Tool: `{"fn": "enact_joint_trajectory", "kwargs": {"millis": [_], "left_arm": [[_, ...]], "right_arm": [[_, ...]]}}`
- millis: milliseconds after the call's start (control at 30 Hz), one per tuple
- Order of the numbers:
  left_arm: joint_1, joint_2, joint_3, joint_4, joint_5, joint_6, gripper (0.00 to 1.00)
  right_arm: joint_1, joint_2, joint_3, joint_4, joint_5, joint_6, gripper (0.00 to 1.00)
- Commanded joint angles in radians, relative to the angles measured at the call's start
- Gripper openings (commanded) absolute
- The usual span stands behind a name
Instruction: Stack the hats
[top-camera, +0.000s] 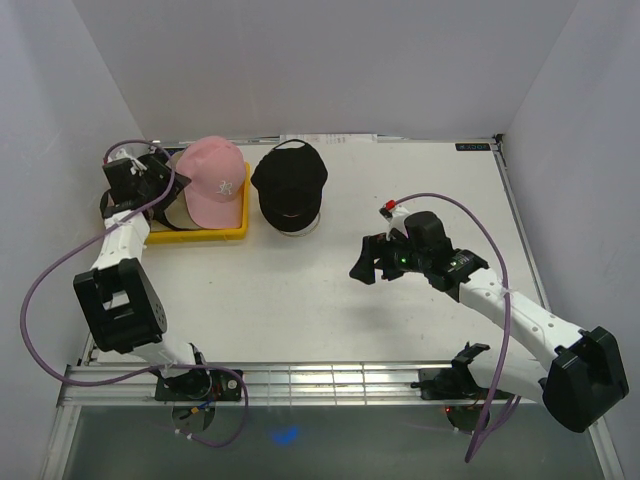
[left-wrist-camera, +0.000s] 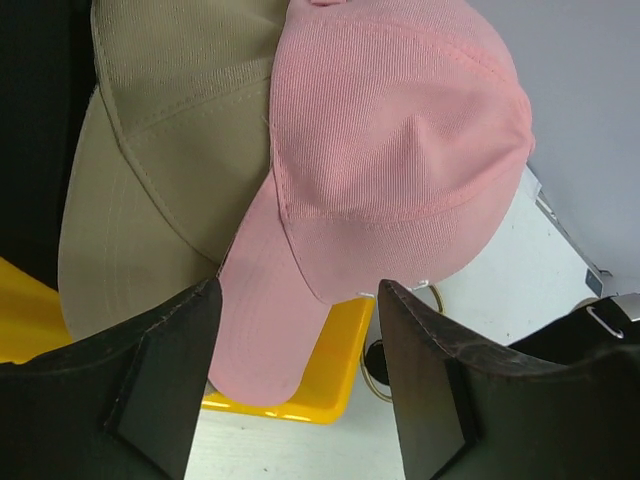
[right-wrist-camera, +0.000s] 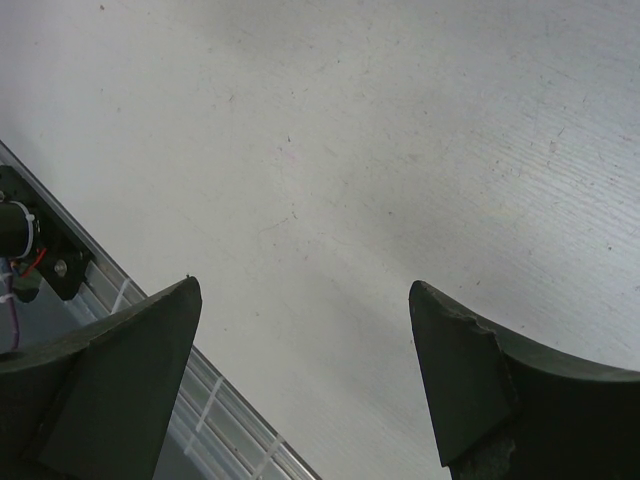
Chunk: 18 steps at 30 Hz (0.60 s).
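Over the tray corner, left gripper (left-wrist-camera: 300, 292): my jaws are spread wide with nothing between them, and the brim of the pink cap (left-wrist-camera: 400, 150) shows through the gap. I judge this a line-up for a brim pinch.
Mid-table, right gripper (right-wrist-camera: 305, 290): parted as well and empty, hovering over bare table (right-wrist-camera: 400, 130), well away from every hat. I read this as waiting clear of my left arm's work.
Pink cap: fine ribbed cloth with a rounded crown and a curved brim that stays within the rim of the yellow tray (left-wrist-camera: 335, 375). It lies partly over the tan cap (left-wrist-camera: 150, 150), so a stack seems begun.
Tan cap: plain woven twill with stitched seams, lying beneath and beside the pink one and inside the tray.
Black cap (top-camera: 290, 185): a matte, full dome just beside the tray on the table. It is apart from the pair, and a round stand props its crown.
Tray: hard glossy plastic with a low wall, likely the collecting spot.
Handling guess: soft crowns will dent, while the stiff brims give me the surer hold.
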Motion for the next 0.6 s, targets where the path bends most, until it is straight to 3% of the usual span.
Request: {"fn": "enact_joint_trajectory", "kwargs": {"millis": [0,567], "left_arm": [[0.006,0.026,-0.004,0.083,0.028,0.06,0.74],[0.006,0.075,-0.182,0.327,0.125,0.059,0.77]], "right_arm": [[-0.003,0.005,0.037,0.026,-0.013,-0.029,0.9],[-0.002,0.029,-0.008,0.084,-0.039,-0.024,0.9]]}}
